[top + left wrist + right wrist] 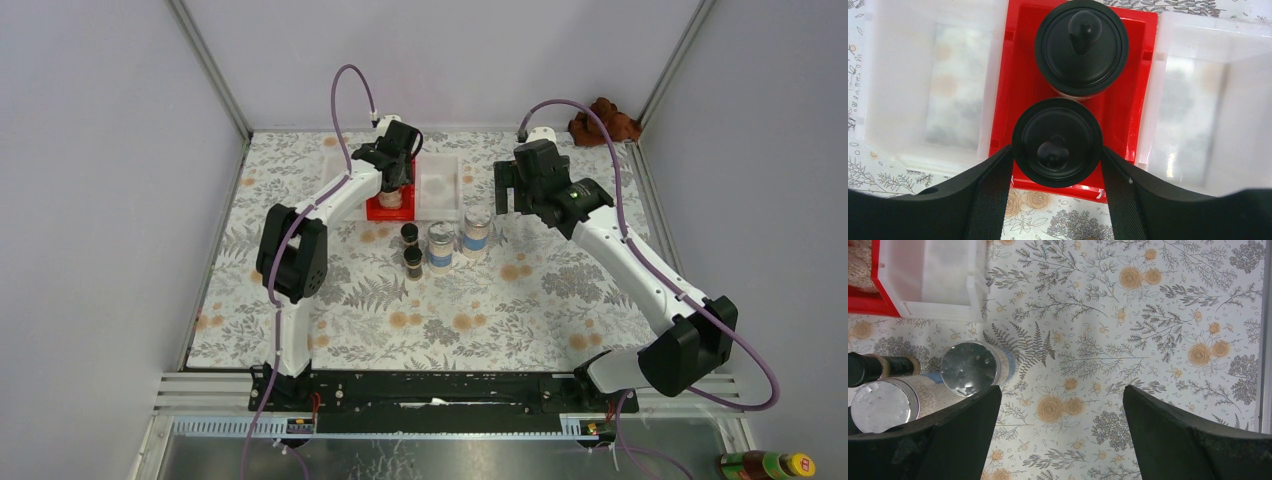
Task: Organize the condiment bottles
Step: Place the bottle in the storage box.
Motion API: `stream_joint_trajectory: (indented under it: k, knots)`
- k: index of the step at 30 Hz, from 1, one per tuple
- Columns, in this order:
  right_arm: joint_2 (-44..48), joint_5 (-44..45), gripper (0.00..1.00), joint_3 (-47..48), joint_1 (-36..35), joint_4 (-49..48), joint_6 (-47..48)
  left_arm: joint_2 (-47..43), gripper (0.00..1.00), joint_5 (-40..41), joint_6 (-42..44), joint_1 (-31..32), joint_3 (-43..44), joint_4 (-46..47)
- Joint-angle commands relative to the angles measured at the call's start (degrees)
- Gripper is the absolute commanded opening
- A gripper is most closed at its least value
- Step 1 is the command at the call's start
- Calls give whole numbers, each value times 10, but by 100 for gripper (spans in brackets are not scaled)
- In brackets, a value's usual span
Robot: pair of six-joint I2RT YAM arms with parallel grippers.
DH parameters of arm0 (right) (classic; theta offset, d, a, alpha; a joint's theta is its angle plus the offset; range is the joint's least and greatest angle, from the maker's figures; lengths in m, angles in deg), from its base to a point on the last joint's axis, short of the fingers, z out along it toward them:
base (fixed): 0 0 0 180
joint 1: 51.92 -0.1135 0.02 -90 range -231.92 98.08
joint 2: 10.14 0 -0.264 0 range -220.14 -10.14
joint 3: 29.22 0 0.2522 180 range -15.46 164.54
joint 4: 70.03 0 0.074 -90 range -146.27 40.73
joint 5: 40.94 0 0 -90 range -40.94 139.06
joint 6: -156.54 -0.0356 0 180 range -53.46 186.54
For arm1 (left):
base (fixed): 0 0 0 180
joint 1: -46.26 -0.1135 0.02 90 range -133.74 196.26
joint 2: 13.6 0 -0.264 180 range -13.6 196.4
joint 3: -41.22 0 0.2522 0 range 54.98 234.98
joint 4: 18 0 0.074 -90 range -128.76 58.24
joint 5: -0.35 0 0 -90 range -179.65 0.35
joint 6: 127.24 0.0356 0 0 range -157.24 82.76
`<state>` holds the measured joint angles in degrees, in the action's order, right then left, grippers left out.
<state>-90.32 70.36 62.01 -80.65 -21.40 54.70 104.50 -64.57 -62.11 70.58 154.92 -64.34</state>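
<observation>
The red bin [1020,60] is smooth, glossy plastic. The white bins on its left [908,75] and right [1198,100] are cloudy, translucent plastic with a duller face. Inside the red bin, the near jar [1057,142] and far jar [1081,47] wear smooth black plastic caps with a soft sheen. The left gripper [1056,156] has matt black fingers [943,205] with finely ribbed pads [990,200]. On the red bin's near side, one lid [970,368] looks like mirror-bright metal, its neighbour [880,406] hazier. The table cover [1148,330] is matt and flower-printed.

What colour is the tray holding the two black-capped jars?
The tray is bright red, seen best in the left wrist view.
</observation>
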Motion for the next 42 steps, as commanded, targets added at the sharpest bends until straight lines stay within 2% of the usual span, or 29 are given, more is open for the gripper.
stream_joint_trajectory:
  k: [1, 5, 13, 28, 42]
  knots:
    - [19, -2, 100, 4, 4, 6, 2, 9, 66, -3, -2, -5, 2, 14]
    - [19, -4, 100, 4, 4, 6, 2, 6, 67, -5, -6, -5, -2, 14]
    - [20, -7, 100, 4, 4, 5, 1, -1, 76, -16, -9, -5, -11, 14]
    - [18, -9, 100, 8, 4, 5, 2, -25, 83, -9, -12, -5, -10, 5]
    - [-30, -49, 100, 50, 4, -2, -10, -171, 89, -18, -31, 4, -69, -13]
